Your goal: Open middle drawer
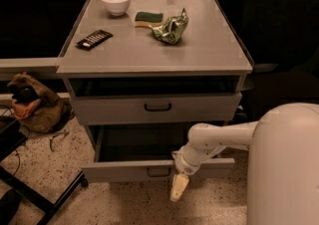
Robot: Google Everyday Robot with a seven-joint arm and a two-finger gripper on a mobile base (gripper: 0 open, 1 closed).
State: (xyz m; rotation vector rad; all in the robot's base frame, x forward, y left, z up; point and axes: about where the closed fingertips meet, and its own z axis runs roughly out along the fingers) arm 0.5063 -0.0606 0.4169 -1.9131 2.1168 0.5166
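1. The gripper (179, 187) hangs pointing steeply down at a slant in front of the cabinet, its pale tip below the lower edge of the pulled-out drawer front and over the speckled floor (129, 204). Whether it is open or closed cannot be told; it holds nothing that can be seen.
2. It sits just to the right of the black loop handle (158, 171), beside it and not around it.
3. The wrist (192, 158) is a rounded white joint lying against the top edge of the drawer front, bent so that the gripper drops down from it.
4. The forearm (224, 137) runs nearly level from the wrist to the right, meeting the robot's large white body (286, 169) at the lower right.
5. The middle drawer (119, 170) stands open, drawn well out from the cabinet, with its dark inside showing behind the front.
6. Above it, the top drawer (114, 109) is set further back under the grey cabinet top (149, 57).
7. On that top lie a white bowl (115, 2), a sponge (148, 18), a crumpled green bag (171, 29) and a flat black device (94, 39).
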